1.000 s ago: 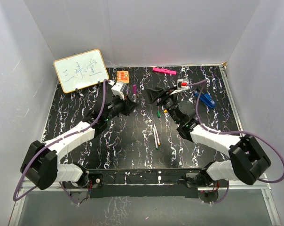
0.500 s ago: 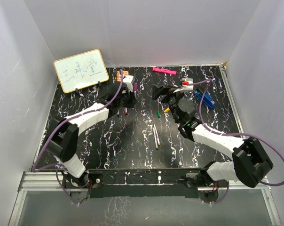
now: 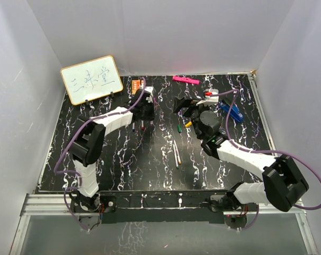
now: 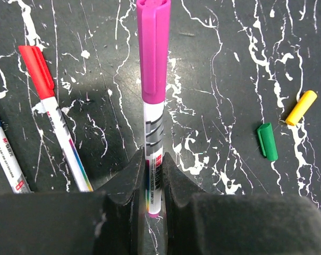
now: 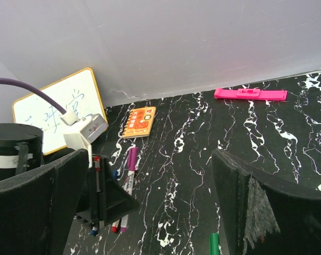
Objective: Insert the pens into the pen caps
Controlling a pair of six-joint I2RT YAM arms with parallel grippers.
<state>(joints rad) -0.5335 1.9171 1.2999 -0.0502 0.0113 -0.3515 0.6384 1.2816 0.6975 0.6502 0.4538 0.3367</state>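
Since one second earlier, the left arm had stretched from the middle of the table [image 3: 123, 159] toward its far side, and the right gripper's jaws had spread from partly apart to fully apart. At this moment the left gripper [image 4: 151, 159] was clamped on the white barrel of the purple-capped pen [image 4: 152, 95], whose cap pointed away from the fingers; whether that pen rested on the table could not be told. Just left of the purple-capped pen lay the red-capped pen [image 4: 54, 117], and beyond that, at the edge of the left wrist view, the blue-capped pen [image 4: 3, 149], both roughly parallel to it. Right of the purple-capped pen, well apart from it, lay the green cap [image 4: 267, 141] and, a little farther on, the yellow cap [image 4: 301, 107], each loose on the table. The right gripper [image 5: 151, 159] hung right of the purple-capped pen with its jaws wide and nothing between them. Nearer the arm bases than the purple-capped pen, two uncapped pens [image 3: 176, 151] lay side by side. Beyond the purple-capped pen sat the orange card [image 5: 138, 121]; the whiteboard [image 5: 54, 106] stood to its far left, the pink bar [image 5: 250, 94] to its far right against the back wall, and the blue object [image 3: 232, 111] farther right.
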